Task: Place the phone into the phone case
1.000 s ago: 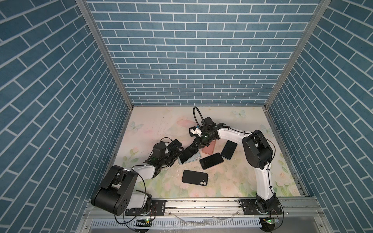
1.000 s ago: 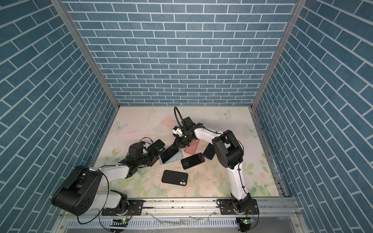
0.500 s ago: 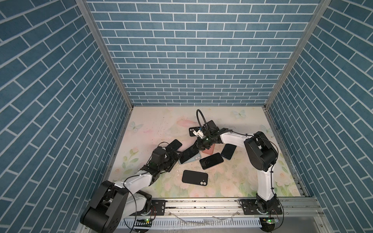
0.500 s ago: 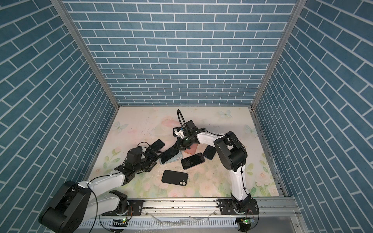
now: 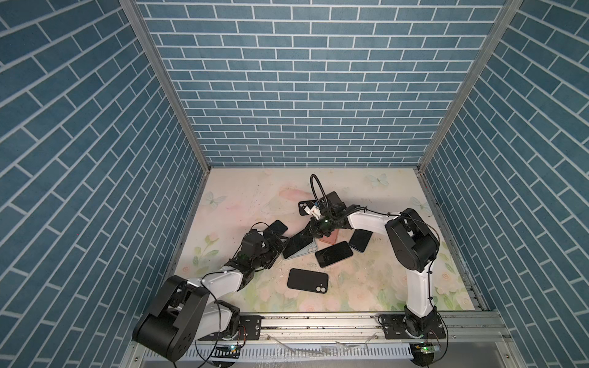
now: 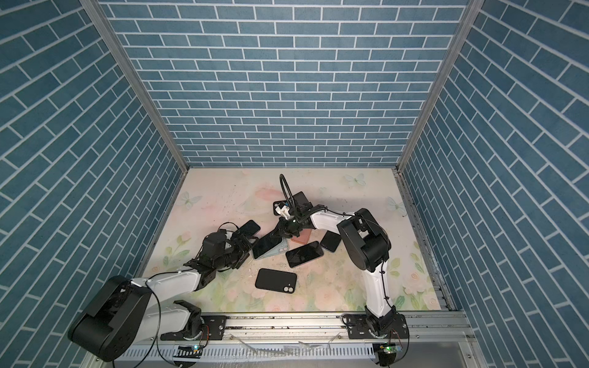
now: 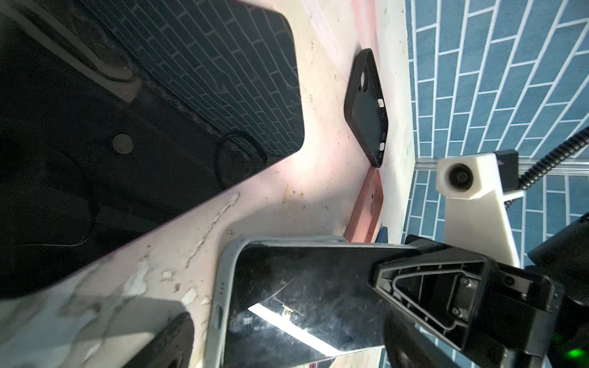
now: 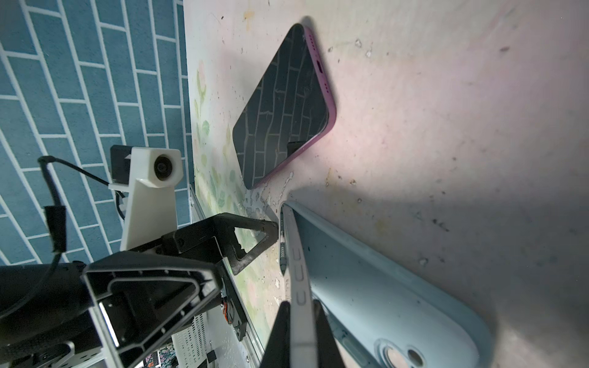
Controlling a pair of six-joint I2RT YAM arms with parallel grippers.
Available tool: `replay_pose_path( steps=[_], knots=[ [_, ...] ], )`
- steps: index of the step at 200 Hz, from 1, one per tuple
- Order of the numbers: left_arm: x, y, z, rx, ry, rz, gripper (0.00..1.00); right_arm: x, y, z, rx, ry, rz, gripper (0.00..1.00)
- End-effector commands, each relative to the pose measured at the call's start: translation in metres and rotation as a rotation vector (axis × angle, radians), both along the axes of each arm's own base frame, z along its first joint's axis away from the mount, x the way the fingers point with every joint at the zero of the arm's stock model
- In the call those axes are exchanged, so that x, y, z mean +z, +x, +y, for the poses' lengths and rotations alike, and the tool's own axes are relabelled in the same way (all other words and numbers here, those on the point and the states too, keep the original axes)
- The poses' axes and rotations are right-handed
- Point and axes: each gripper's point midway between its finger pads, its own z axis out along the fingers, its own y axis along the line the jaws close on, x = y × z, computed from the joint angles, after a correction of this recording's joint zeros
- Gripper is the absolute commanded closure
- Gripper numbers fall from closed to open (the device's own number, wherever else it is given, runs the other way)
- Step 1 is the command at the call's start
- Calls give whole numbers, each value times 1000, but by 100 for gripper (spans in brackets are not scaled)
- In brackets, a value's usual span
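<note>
1. Tabletop: a scuffed floral sheet strewn with loose phones and cases. I judge it slick enough that the target pair will skate unless one side is braced.
2. Phone case: pale blue, lying near the middle of the tabletop, between the two arms.
3. Phone: dark screen up, tilted across the phone case. In the left wrist view one short end sits inside the pale rim, while in the right wrist view part of the case floor shows bare beside it. I count the seating as partly done.
4. Purple phone: a bystander near the working pair. I keep every push directed away from it.
5. Right end effector: pressed together on the pale side wall of the phone case, with the phone's dark edge running just beside it. Whether the phone is also in the pinch I cannot tell. I must release that wall before the last edge can snap in, then press down on the screen corner by corner, never on the whole face at once.
6. Left end effector: spread wide and empty at the end of the phone case.
7. Fingertip: the left one nearest the case corner, touching it or just short. I use it as a stop against sliding and avoid riding up onto the rim.
</note>
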Motion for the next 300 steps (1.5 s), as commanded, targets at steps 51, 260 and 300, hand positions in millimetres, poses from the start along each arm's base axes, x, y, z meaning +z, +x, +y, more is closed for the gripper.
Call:
replay_pose_path(
  steps=[51, 260, 300],
  knots=[
    [-34, -20, -9, -24, -10, 124, 6, -129, -8, -49, -82, -431, -3, 100],
    [-4, -27, 45, 148, 183, 53, 5, -96, 14, -32, 63, -469, -189, 61],
    [-1, -23, 46, 156, 192, 38, 5, -76, 25, -40, 80, -538, -268, 53]
  ],
)
